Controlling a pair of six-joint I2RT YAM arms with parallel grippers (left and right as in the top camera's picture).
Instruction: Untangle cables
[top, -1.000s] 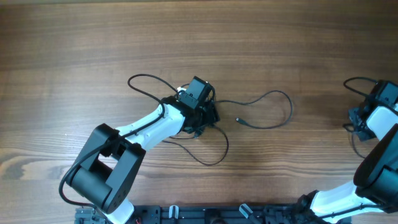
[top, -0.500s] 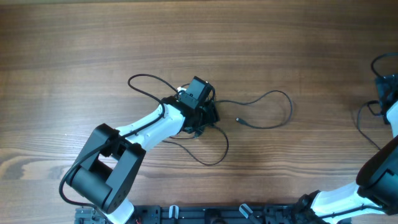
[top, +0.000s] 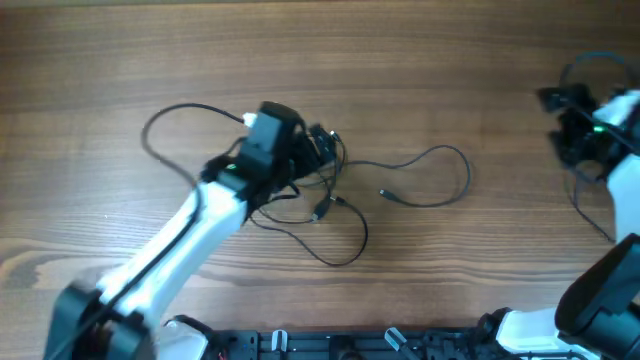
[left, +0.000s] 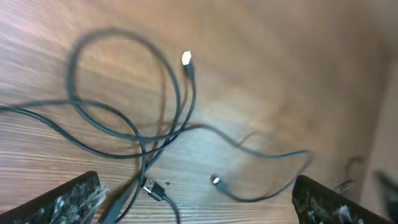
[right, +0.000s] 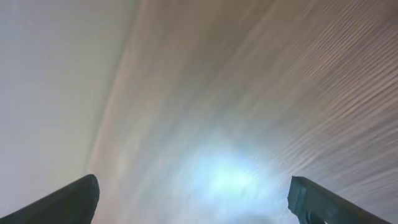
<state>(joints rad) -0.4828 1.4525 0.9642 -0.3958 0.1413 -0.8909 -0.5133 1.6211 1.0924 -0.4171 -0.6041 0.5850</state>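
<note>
The cables (top: 330, 205) lie in a loose tangle on the wooden table, with one long loop (top: 445, 165) running right to a small plug (top: 383, 193). In the left wrist view the cords (left: 134, 134) cross each other. A silver-tipped plug (left: 186, 59), a USB plug (left: 151, 188) and a small round plug (left: 216, 181) show there. My left gripper (left: 199, 208) hangs open above them, with nothing between its fingers (left: 68, 199). In the overhead view the left gripper (top: 322, 148) sits at the tangle's upper edge. My right gripper (right: 196, 205) is open over blurred bare wood, at the far right (top: 562, 112).
Another thin black cord (top: 590, 210) trails along the table's right edge below the right arm. The left arm's own thicker cable (top: 165, 120) arcs out to the upper left. The robot base rail (top: 330, 345) runs along the near edge.
The left arm has swung left and lifted off the tangle, its jaws wider now and the cords looser. The right gripper has moved up along the right edge, blurred by motion.
</note>
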